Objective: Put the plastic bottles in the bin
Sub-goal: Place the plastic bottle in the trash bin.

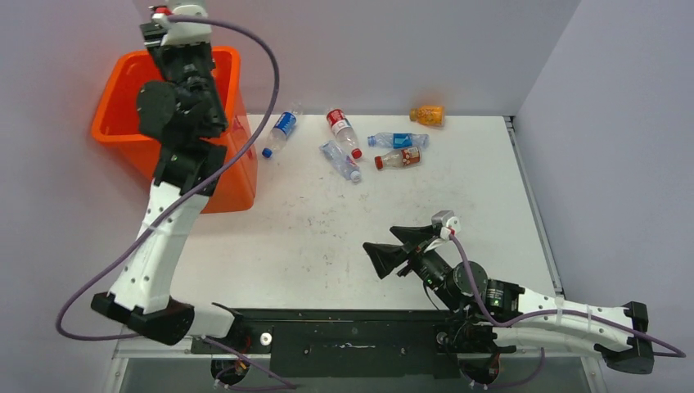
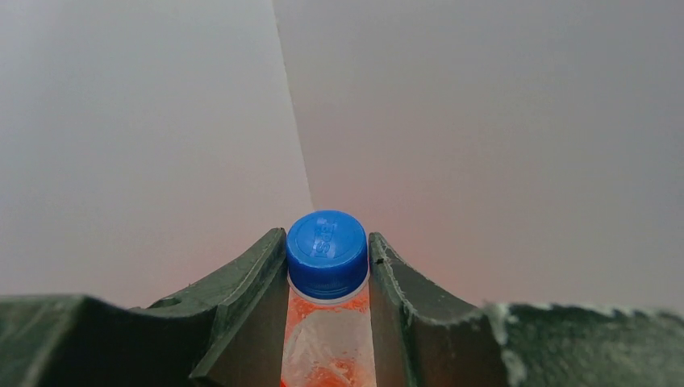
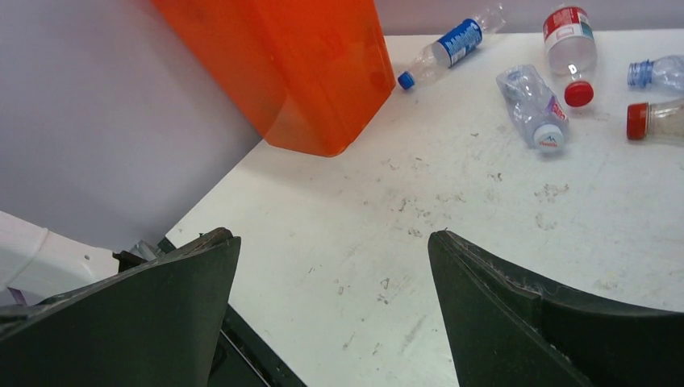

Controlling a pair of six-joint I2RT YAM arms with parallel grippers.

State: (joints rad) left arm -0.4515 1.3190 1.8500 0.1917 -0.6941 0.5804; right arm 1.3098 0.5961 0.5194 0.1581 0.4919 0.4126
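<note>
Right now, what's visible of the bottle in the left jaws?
Clear plastic bottle, orange-tinted, with a round blue cap on. It's pinched at cap and neck between the left jaws, one each side, cap top facing up and back toward the wrist camera. Only cap and shoulder show. In the top view the arm hides it, over the bin.

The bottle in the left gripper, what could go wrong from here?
The left gripper holds the blue-capped bottle only at its cap end, so it may swing or slip. From above, the gripper looks close to the far rim of the orange bin; a release there might clip the rim or drop behind it.
</note>
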